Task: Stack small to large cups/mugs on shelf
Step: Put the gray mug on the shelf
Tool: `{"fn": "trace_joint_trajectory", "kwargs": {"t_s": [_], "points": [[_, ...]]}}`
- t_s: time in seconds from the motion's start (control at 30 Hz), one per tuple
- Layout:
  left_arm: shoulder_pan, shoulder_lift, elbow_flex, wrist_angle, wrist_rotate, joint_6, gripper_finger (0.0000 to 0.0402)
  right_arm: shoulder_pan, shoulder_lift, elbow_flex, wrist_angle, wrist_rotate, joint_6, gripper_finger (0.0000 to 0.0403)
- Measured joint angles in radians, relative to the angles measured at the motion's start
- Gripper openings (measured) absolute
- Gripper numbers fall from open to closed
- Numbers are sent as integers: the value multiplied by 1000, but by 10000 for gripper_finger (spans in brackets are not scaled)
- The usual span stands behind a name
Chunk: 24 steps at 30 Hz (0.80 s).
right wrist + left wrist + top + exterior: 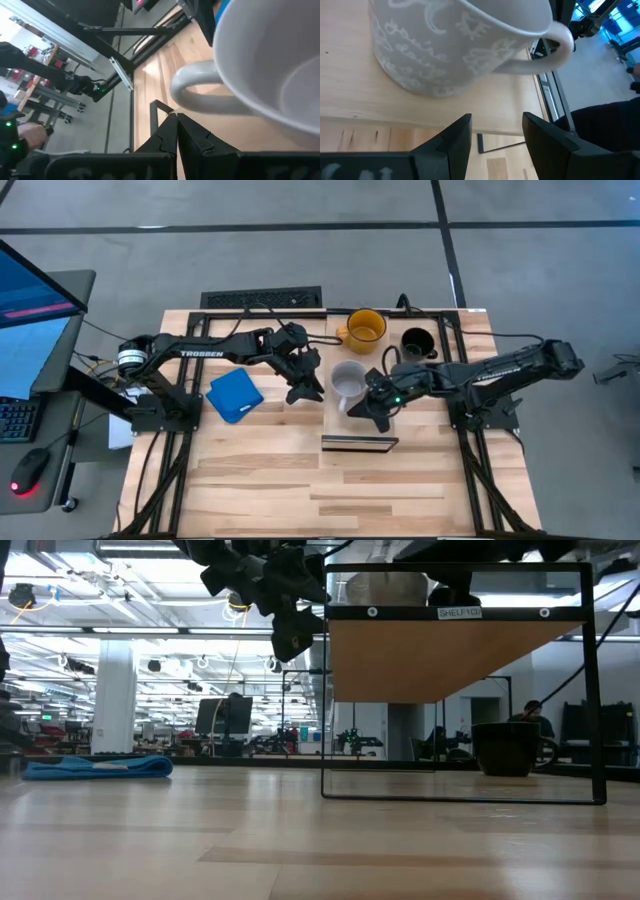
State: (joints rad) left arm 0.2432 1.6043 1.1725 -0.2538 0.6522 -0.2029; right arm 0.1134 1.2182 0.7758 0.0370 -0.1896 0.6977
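Looking across the planked table (300, 850) from its near edge, we first meet bare wood, then the dark frame carrying the shelf (440, 660), whose pale board is raised above the tabletop. On that board stands the light grey mug (348, 383), upright, its handle turned toward the table's near edge. From the left wrist we see the mug's patterned wall (445, 45) resting on the shelf wood, with the left gripper (495, 130) just beside it, fingers spread apart and holding nothing. From above, that left gripper (305, 388) sits just left of the mug, not touching it.

The right gripper (377, 412) lies just on the mug's other side, at the shelf's near right part; in its wrist view its fingers (167, 135) are pressed together with nothing between them, right below the mug's handle (200, 95).

Left of the shelf, a flat blue square object (235, 395) lies on the table, well apart from the mugs. Farther back, the yellow-orange mug (364, 329) stands at the shelf's far end, and the glossy black mug (418, 342) stands just to its right; in the low view the black mug (506, 747) rests on the tabletop beneath the board's level.
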Motion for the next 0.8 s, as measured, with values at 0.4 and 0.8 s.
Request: {"fn": "trace_joint_trajectory", "kwargs": {"t_s": [0.4, 0.8], "points": [[22, 0, 0, 69, -70, 4, 167, 52, -133, 42, -226, 177, -9, 33], [31, 0, 0, 257, -104, -25, 167, 81, -192, 43, -279, 247, 1, 33]]}}
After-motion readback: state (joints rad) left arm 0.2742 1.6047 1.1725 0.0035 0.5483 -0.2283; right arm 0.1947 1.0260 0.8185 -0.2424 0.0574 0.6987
